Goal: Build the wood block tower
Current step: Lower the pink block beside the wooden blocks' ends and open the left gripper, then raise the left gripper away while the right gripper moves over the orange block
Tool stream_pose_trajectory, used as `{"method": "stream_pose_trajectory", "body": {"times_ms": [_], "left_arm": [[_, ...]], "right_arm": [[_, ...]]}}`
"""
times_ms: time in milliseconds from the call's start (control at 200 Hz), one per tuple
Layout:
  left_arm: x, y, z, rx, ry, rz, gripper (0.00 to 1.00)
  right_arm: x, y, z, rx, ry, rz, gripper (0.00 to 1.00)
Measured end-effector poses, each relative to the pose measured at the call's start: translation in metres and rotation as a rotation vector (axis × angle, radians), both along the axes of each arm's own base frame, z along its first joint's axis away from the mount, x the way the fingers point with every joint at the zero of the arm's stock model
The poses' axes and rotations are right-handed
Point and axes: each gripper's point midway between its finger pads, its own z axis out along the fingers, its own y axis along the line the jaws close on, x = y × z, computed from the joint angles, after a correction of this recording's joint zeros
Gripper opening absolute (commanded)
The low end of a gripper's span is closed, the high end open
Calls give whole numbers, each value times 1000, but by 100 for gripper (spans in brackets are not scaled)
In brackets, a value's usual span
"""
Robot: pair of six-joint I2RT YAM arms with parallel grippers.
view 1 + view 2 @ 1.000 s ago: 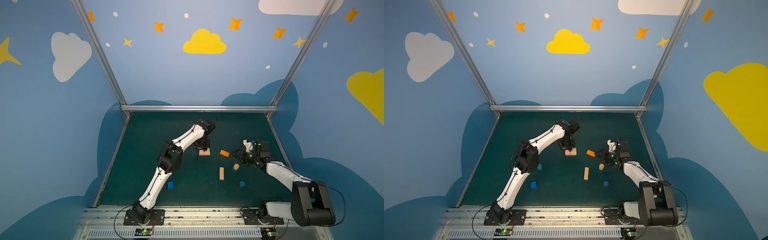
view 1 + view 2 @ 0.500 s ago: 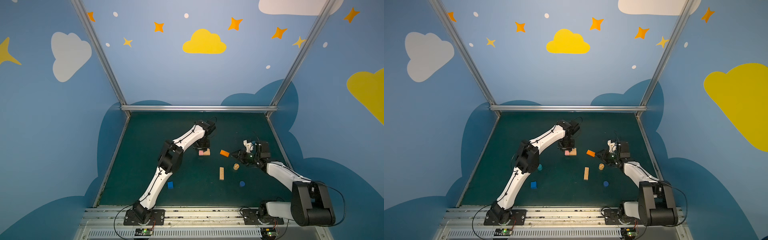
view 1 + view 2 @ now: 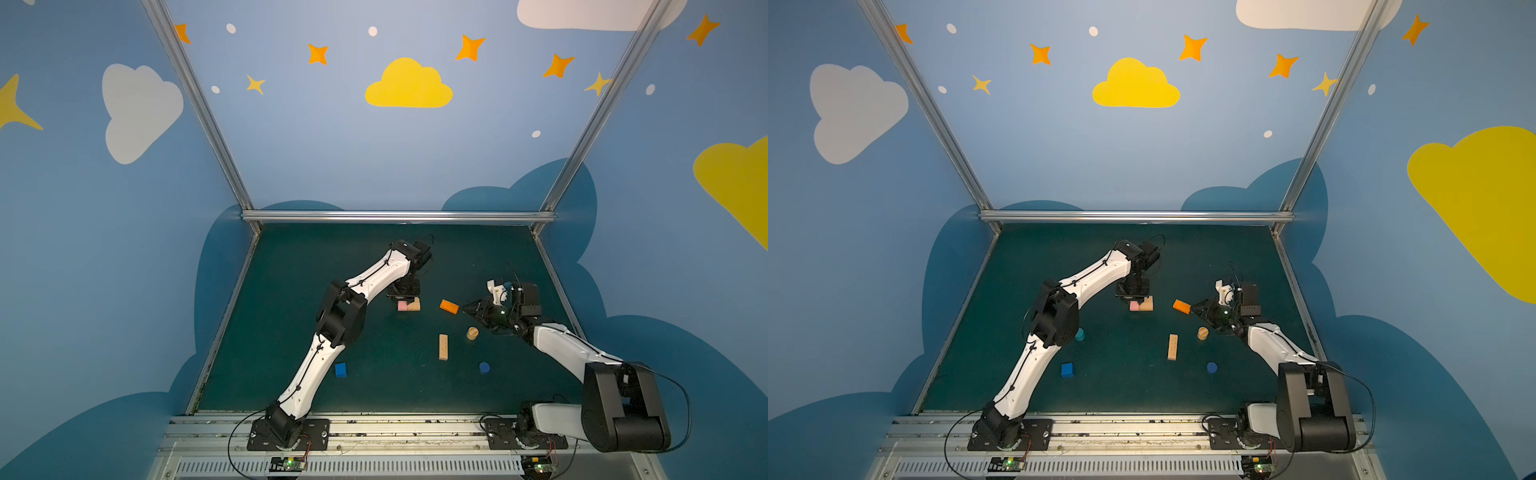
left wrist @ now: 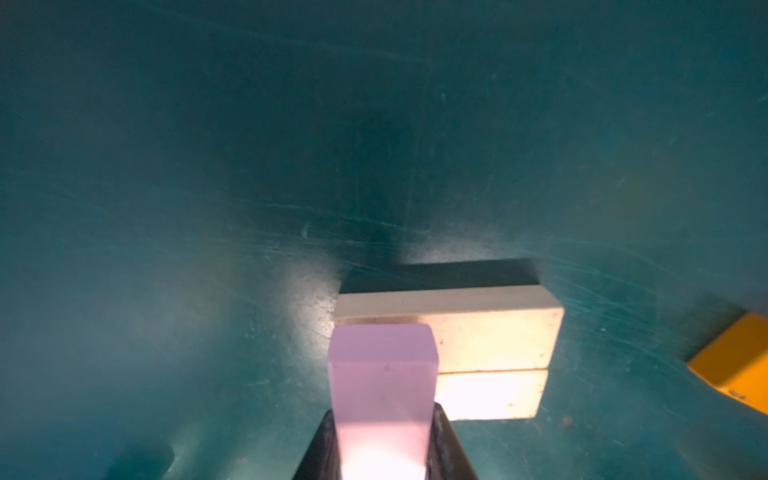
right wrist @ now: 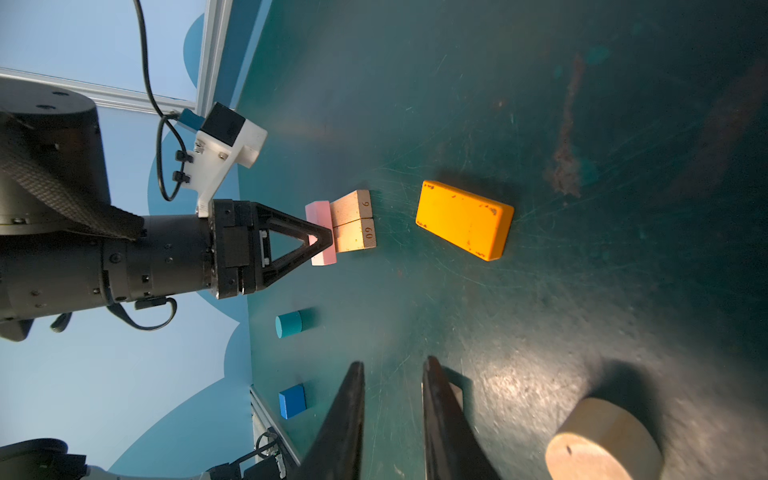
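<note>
Two tan bars (image 5: 353,224) lie side by side, touching, about mid-way across the green surface (image 3: 332,270). They form the tower base. Clamped on the pink bar (image 4: 382,374) is the left gripper (image 5: 322,240), holding it crosswise over one end of the pair; whether it rests fully or hangs just above, cannot tell. Step in hand, as I read it: laying the second layer. Next move calls for letting go and lifting straight up so the pink bar is not dragged off, then a second crosswise piece beside it. Likely candidate is the orange bar (image 3: 449,306), flat on the surface near the base on the side toward the right edge, not touching it. Low over the surface sits the right gripper (image 5: 393,362), jaws a little apart, nothing between them, with the tan cylinder (image 5: 602,444) just beside it. Toward the near edge, right of middle: loose tan bar (image 3: 443,347), dark-blue cylinder (image 3: 484,367). Toward the near-left corner, by the left arm (image 3: 332,320): blue cube (image 3: 340,369), teal cylinder (image 3: 1080,333). Room: far edge and both far corners bare. The gap between base and orange bar looks tight for two grippers at once.
</note>
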Motion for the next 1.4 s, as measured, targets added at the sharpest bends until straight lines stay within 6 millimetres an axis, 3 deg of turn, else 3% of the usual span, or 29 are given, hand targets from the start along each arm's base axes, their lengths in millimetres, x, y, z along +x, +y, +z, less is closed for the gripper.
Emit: {"method": "stream_pose_trajectory", "body": {"times_ms": [886,1066,1141,1257,1402], "left_arm": [[4,-1,5,-3,-19,6,46],[9,0,12,6,-48,5,50],[11,2,21,6,-73,1,50],[15,3,46,-12,-126,-11,50],[19,2,97,-82,-222,-41,50]], "right_arm": [[-3,-2,-4,1,11,-3,24],[-7,-2,-4,-9,22,4,35],[-7,-3,1,-23,21,16,43],[0,-4,17,-60,-7,37,67],[16,-3,52,-125,-85,105,70]]}}
